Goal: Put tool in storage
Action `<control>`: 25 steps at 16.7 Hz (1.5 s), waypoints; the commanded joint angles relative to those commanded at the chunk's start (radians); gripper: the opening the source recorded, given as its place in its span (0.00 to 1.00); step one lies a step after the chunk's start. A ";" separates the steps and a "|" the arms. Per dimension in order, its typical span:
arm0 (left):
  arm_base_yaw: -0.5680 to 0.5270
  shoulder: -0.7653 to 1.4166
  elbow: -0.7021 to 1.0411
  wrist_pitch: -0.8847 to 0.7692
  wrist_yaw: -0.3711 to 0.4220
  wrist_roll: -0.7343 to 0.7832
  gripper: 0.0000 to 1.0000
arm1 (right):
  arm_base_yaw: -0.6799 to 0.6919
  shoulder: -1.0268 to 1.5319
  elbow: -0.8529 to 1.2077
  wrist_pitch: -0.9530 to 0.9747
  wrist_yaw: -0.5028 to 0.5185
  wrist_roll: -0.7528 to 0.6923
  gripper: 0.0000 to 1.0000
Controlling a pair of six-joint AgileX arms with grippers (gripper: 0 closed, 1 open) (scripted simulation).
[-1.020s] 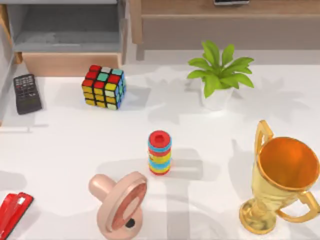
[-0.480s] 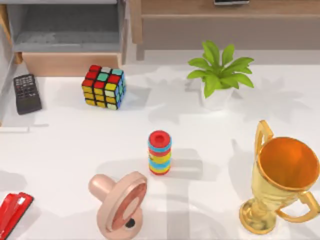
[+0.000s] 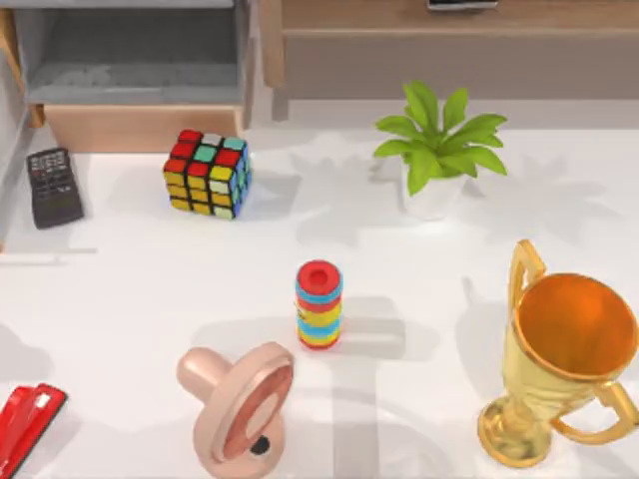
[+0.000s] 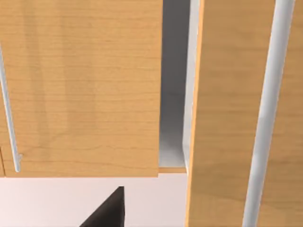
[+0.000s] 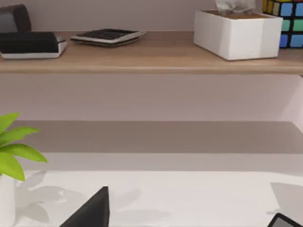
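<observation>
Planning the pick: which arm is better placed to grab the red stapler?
Likely the left. The stapler lies at the table's front-left corner, and the open drawer is at the back left too, so both sit on the left arm's side.

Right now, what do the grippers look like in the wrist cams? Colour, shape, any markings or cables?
Little is in frame. The left gripper shows as a plain matte black wedge with a straight edge. The right gripper shows a similar black angular part. No markings, cables or other colours are visible on either.

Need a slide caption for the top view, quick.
Red stapler lies at the table's near-left corner, far from the open drawer at far left.
</observation>
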 joint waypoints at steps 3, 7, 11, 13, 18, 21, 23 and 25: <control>0.000 0.000 0.000 0.000 0.000 0.000 1.00 | 0.000 0.000 0.000 0.000 0.000 0.000 1.00; 0.012 -0.005 -0.015 0.010 0.014 0.002 1.00 | 0.000 0.000 0.000 0.000 0.000 0.000 1.00; 0.049 -0.022 -0.060 0.036 0.050 0.003 1.00 | 0.000 0.000 0.000 0.000 0.000 0.000 1.00; 0.044 -0.018 -0.057 0.034 0.048 0.003 1.00 | 0.000 0.000 0.000 0.000 0.000 0.000 1.00; 0.055 -0.030 -0.007 -0.058 0.053 -0.051 1.00 | 0.000 0.000 0.000 0.000 0.000 0.000 1.00; 0.059 -0.055 0.036 -0.225 0.036 -0.167 1.00 | 0.000 0.000 0.000 0.000 0.000 0.000 1.00; 0.049 -0.094 0.054 -0.384 0.012 -0.283 1.00 | 0.000 0.000 0.000 0.000 0.000 0.000 1.00; 0.031 -0.141 0.067 -0.574 -0.020 -0.414 1.00 | 0.000 0.000 0.000 0.000 0.000 0.000 1.00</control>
